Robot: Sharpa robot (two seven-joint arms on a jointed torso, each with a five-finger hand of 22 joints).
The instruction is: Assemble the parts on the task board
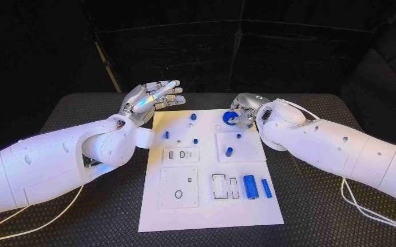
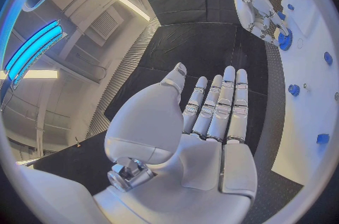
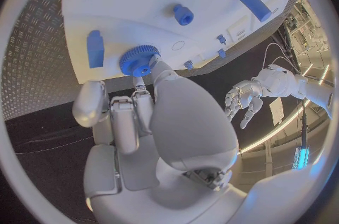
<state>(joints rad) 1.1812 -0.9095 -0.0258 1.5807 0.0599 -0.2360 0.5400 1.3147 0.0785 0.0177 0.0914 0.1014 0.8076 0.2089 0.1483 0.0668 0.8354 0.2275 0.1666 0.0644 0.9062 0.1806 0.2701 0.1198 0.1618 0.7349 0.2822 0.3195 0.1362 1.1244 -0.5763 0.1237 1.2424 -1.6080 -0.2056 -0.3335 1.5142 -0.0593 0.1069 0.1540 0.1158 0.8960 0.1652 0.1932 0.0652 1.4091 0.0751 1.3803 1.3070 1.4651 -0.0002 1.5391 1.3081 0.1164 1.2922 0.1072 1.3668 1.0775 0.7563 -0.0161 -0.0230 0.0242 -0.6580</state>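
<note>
Unlabelled blue gear at right hand fingertips, no legible writing.

Right robot hand fingers partly hide blue gear.

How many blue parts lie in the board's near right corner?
2: a thick blue cylinder and a slim blue bar right of it, nearer the board's edge. None looks hidden.

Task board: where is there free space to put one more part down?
The task board is bare along its near edge, below the square plate and the blue cylinder. The far end is crowded: small pegs and the blue gear in the right hand.
</note>
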